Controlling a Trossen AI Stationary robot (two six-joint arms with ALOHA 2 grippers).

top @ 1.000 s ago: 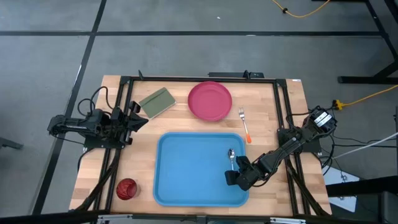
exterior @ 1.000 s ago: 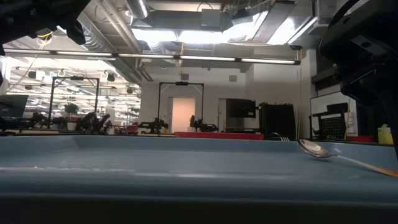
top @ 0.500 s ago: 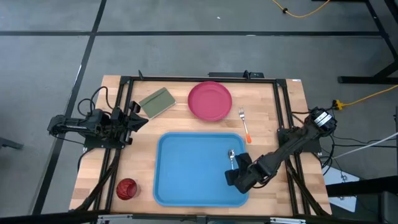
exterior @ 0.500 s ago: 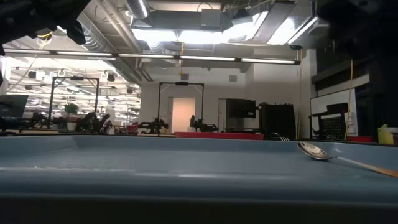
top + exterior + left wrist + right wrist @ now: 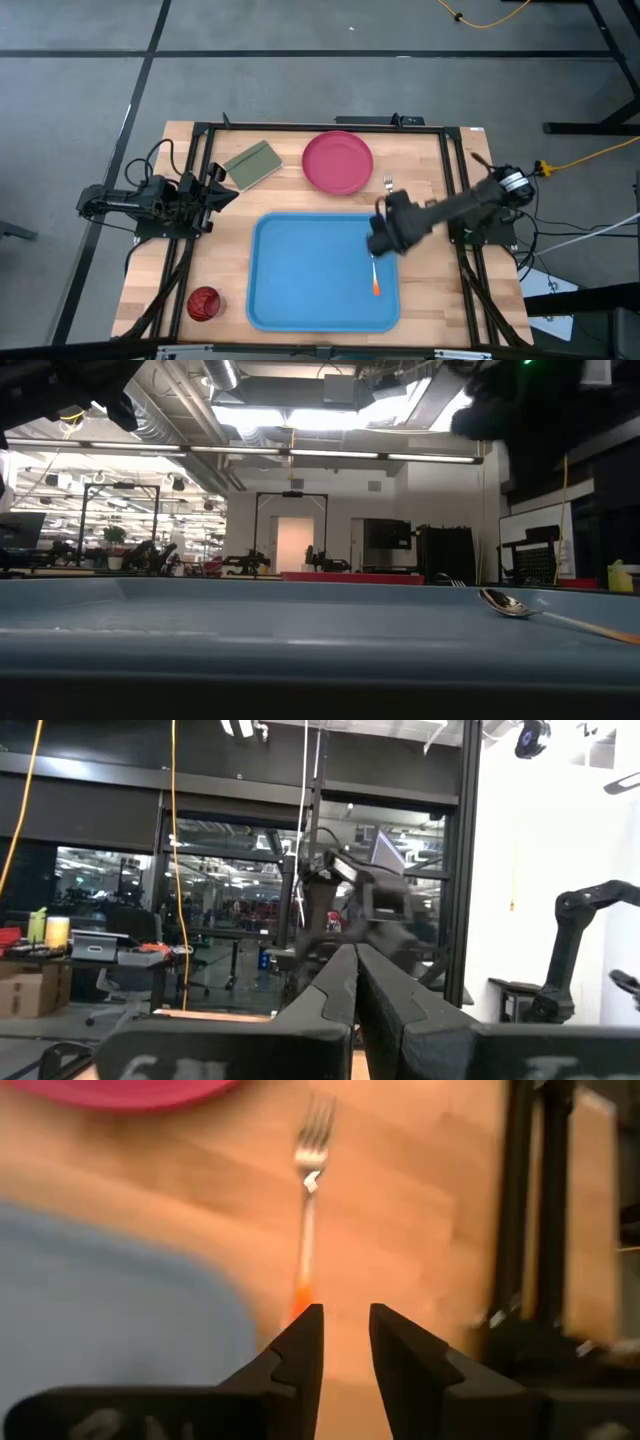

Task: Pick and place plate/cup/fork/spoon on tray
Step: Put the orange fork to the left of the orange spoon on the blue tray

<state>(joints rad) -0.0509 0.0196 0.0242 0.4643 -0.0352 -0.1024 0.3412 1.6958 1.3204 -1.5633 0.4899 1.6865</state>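
The left gripper (image 5: 218,190) is parked over the table's left side, its fingers (image 5: 350,982) pressed together on nothing. The cup (image 5: 203,302) stands at the near left corner, outside the tray (image 5: 300,270), and a green notebook (image 5: 252,164) lies at the far side. The plate (image 5: 338,162) sits just beyond the tray's far edge, not on it.

The spoon (image 5: 373,268) lies inside the tray near its right side. Its handle end looks orange from above, though it is too small to be sure.

The fork (image 5: 306,1220) lies flat on the bare wood just right of the plate, tines pointing away from the tray. The right gripper (image 5: 390,218) hovers over its handle end with the fingers (image 5: 300,1352) a narrow gap apart, holding nothing.

The fork seems to be next. It is light, stiff and thin, and it lies flush with the board, so the tips would have to come right down to the wood. The orange handle looks the better hold than the slick metal neck — a pinch across its width near the middle should keep it from swinging
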